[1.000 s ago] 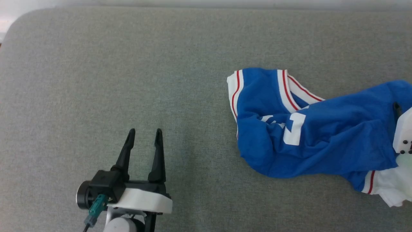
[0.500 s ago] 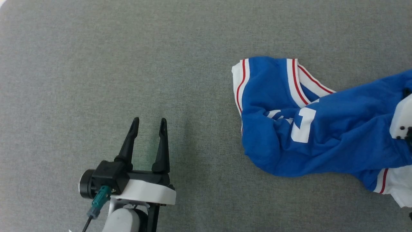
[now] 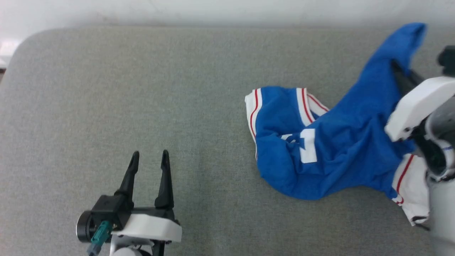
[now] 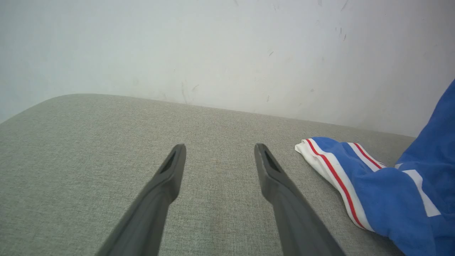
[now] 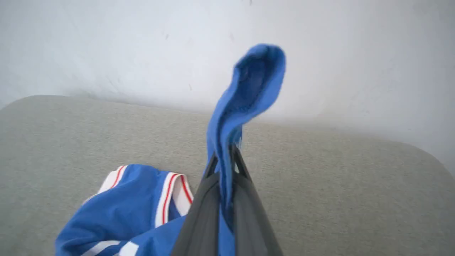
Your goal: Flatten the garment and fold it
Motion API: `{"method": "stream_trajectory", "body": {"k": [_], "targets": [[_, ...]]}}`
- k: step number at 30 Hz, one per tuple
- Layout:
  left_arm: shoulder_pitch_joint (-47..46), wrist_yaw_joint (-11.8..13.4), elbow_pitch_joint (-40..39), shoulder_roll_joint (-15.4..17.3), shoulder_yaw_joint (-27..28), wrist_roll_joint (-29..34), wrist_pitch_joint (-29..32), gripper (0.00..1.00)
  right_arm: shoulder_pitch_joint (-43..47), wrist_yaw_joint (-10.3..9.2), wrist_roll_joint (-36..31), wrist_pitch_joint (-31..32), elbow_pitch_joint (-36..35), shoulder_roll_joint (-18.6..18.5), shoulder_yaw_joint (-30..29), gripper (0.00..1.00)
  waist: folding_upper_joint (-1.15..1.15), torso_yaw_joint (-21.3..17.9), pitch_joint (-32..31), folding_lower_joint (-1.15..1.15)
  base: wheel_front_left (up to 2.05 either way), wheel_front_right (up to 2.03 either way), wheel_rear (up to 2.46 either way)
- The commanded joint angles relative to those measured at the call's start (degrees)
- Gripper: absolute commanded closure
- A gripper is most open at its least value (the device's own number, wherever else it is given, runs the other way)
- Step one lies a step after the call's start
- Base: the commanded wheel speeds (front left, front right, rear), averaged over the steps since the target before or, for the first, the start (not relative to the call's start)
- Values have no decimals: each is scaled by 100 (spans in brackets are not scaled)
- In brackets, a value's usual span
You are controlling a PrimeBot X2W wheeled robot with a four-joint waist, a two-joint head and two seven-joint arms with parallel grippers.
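The royal-blue garment (image 3: 337, 149) with red-and-white trim and a white numeral lies bunched on the right half of the grey surface. My right gripper (image 3: 400, 73) is shut on a blue fold of it, lifted toward the far right; in the right wrist view the cloth (image 5: 245, 103) stands up between the closed fingers (image 5: 224, 160). A white sleeve (image 3: 412, 185) hangs beside the right forearm. My left gripper (image 3: 149, 154) stands open at the lower left, well clear of the garment (image 4: 391, 185), with nothing between its fingers (image 4: 217, 149).
The grey fabric surface (image 3: 142, 89) has a rounded far-left corner and ends at a pale wall (image 3: 213, 10) behind. Bare grey cloth spans the left and middle.
My right gripper has risen and moved toward the far side, pulling a blue fold of the garment up with it. The head camera has shifted; the left gripper stays open in place.
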Motion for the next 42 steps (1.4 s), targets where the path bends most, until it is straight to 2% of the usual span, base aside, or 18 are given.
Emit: {"method": "stream_trajectory", "body": {"k": [1, 7, 11, 16, 20, 21, 22, 23, 24, 27, 30, 34, 38, 42], "targets": [[66, -2, -4, 11, 34, 23, -27, 0, 121, -11, 115, 68, -95, 38, 67, 100, 0, -190, -418, 1, 0, 0, 0], [379, 0, -13, 40, 122, -22, -27, 0, 1118, -11, 1495, 1503, -1625, 202, 888, 100, 0, -355, -765, 1, 0, 0, 0], [472, -21, -31, 49, 124, -39, -27, 0, 1962, -11, 2053, 2407, -2411, 23, 1239, 100, 0, -420, -852, 1, 0, 0, 0], [506, -55, 0, 51, 78, -44, -27, 0, 3121, -11, 2364, 3157, -2631, -302, 1597, 100, 0, -402, -908, 1, 0, 0, 0], [520, -89, 44, 55, 33, -53, -27, 0, 3712, -11, 2410, 3243, -2394, -445, 1828, 100, 0, -353, -924, 1, 0, 0, 0], [519, -95, 59, 56, 23, -54, -27, 0, 3795, -11, 2383, 3174, -2286, -427, 1865, 89, 0, -341, -932, 1, 0, 0, 0], [519, -102, 79, 58, 10, -57, -27, 0, 3831, -11, 2269, 3073, -2190, -451, 1925, 64, 0, -323, -943, 1, 0, 0, 0], [519, -108, 99, 60, -3, -60, -27, 0, 3831, -11, 2118, 2946, -2101, -513, 2031, 17, 0, -309, -956, 1, 0, 0, 0], [520, -113, 118, 63, -14, -63, -27, 0, 3835, -11, 2004, 2814, -2003, -543, 2121, 0, 0, -297, -974, 1, 0, 0, 0], [539, -118, 148, 84, -24, -79, -22, 0, 3718, -11, 1896, 2328, -1856, -436, 2221, 0, 0, -277, -1023, 1, 0, 0, 0], [578, -94, 119, 112, 2, -97, -22, 0, 3426, -11, 1852, 1719, -1874, -125, 1761, 0, 0, -306, -1029, 1, 0, 0, 0], [555, -60, 32, 122, 6, -93, -23, 0, 2855, -11, 1401, 893, -1918, 178, 657, 0, 0, -366, -882, 1, 0, 0, 0], [444, -45, -40, 110, -46, -79, -23, 0, 2497, -11, 551, 424, -1738, 103, -481, 0, 0, -393, -651, 1, 0, 0, 0], [297, -36, -73, 103, -93, -55, -24, 0, 2425, -11, -111, 265, -1302, -7, -1300, 0, 0, -423, -343, 1, 0, 0, 0]]}}
